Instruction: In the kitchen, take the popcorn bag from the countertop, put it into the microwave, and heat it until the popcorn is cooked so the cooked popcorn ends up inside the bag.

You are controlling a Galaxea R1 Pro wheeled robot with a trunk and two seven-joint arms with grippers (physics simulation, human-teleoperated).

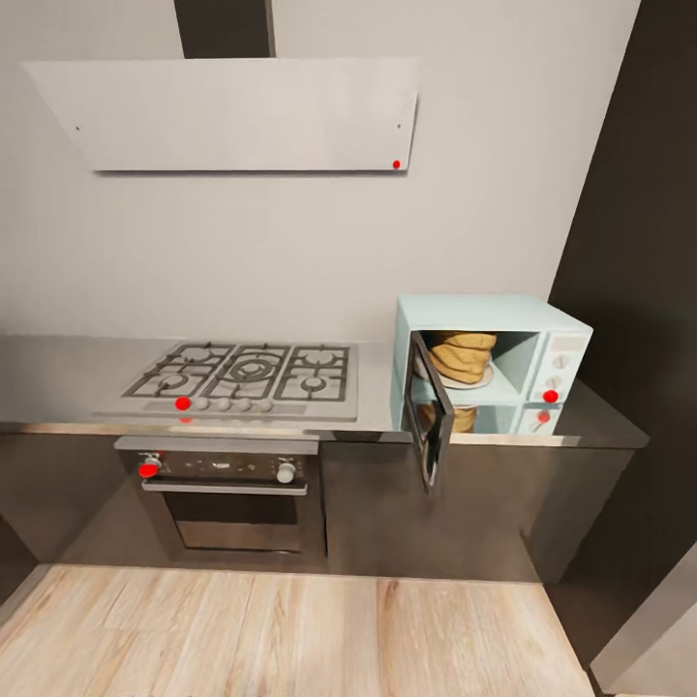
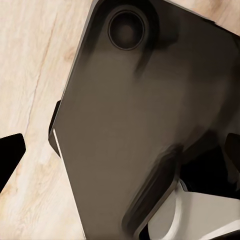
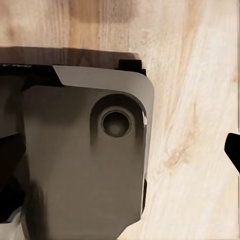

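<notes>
The popcorn bag [image 1: 463,356] already sits inside the microwave [image 1: 489,363], on the pale plate on the floor of the cavity, while the door [image 1: 429,416] hangs wide open, swung out past the front edge of the counter [image 1: 58,382]. The microwave stands at the right end of the counter, just beside the gas hob [image 1: 242,376], with the oven [image 1: 227,494] below the hob.

Both wrist views look down at the robot's own dark base over the wood floor [image 1: 290,629], so the arms seem to hang low. In the left wrist view dark fingertips [image 2: 10,155] sit at opposite edges, so those jaws look released; the right ones look released too, as dark tips show at both edges.

The risks from here, as I judge them: shutting the door with a hard shove could slide the light microwave, and the bag bulging toward the opening might catch the door. Heating cannot begin until it is shut
</notes>
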